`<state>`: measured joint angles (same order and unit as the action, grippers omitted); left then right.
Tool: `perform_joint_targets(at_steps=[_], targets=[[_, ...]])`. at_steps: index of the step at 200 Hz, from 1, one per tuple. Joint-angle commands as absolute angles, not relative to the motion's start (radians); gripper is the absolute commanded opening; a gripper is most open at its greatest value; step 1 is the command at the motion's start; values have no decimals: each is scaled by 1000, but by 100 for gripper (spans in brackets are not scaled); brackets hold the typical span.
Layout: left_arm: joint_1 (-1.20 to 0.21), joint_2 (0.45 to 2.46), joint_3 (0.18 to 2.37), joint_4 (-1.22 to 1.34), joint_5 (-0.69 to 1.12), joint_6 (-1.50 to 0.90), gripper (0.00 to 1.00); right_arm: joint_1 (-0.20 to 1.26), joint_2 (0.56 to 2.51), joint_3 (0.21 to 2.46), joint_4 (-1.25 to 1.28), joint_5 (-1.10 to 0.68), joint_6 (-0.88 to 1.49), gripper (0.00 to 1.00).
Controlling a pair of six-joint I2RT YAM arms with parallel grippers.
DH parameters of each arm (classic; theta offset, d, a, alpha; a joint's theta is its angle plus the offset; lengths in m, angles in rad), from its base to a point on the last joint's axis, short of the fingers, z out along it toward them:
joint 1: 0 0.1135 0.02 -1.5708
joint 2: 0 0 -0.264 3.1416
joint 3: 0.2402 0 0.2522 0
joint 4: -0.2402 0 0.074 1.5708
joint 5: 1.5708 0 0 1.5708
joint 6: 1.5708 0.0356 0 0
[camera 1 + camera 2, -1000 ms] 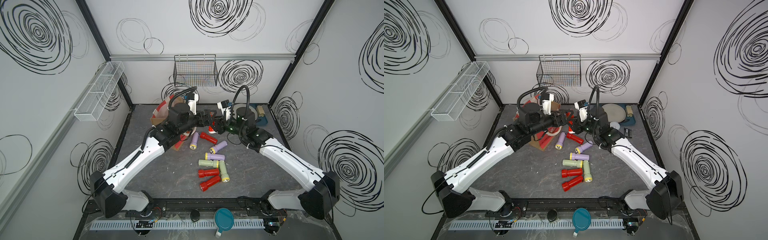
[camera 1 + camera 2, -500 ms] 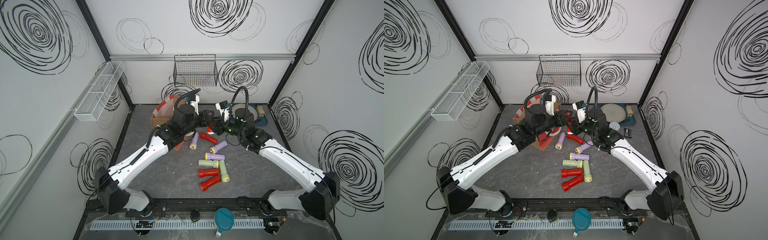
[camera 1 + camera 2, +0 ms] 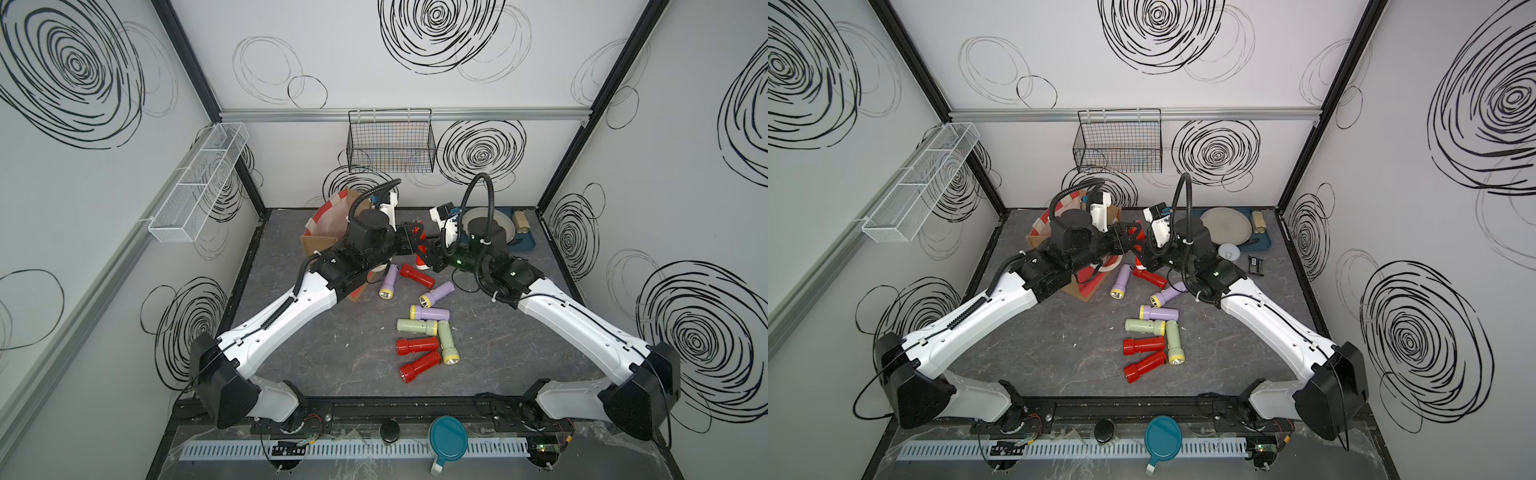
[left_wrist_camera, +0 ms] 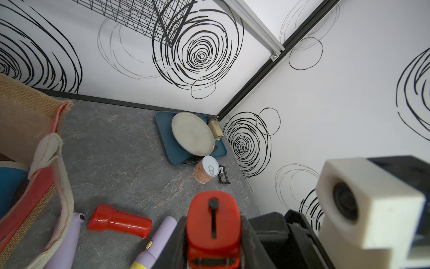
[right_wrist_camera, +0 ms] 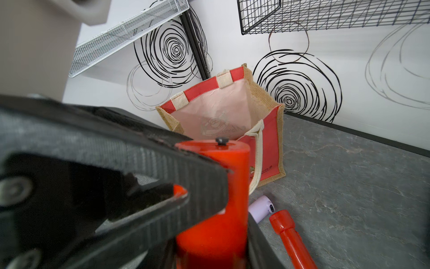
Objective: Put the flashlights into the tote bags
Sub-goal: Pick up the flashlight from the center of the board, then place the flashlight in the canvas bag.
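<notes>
red torch (image 4: 213, 216): gripped by left gripper (image 3: 411, 241) and right gripper (image 3: 432, 262) at once | bag (image 5: 270, 139): left-side, mouth open, left arm nearer

Bright even light, soft shadows (near parts blurred, edges bowed).

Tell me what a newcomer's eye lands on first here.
Both arms meet over the back middle of the table, with the left hand and the right hand both shut on one red torch. In front of them, loose torches in red, lilac and green lie scattered mid-table. The open bag stands behind the left arm, near the back wall.
</notes>
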<state>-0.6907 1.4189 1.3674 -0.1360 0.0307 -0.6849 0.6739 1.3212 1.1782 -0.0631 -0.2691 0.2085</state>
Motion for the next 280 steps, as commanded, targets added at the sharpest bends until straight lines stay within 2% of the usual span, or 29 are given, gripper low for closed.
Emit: perform_joint_targets(at_steps=[1,32,50,58,118,196,247,280], targets=[[-673,1396,1356,-79,55,-688,1,699,1325,1233,-68,-297,171,9],[-630,1375,1362,-100,48,-656,0,706,1345,1282,-132,-281,188,56],[-580,1363,1368,-109,54,-645,0,706,1343,1291,-147,-273,204,92],[-552,1358,1374,-113,60,-640,0,704,1339,1286,-144,-271,212,99],[-373,1398,1500,-216,-25,-513,0,687,1301,1252,-175,-229,263,100],[-354,1667,1732,-425,-351,-385,0,638,1320,1278,-349,-60,328,100],[-343,1844,1804,-496,-426,-390,0,607,1323,1265,-424,-2,371,100],[-327,1915,1774,-478,-396,-419,0,575,1330,1259,-482,40,409,100]])
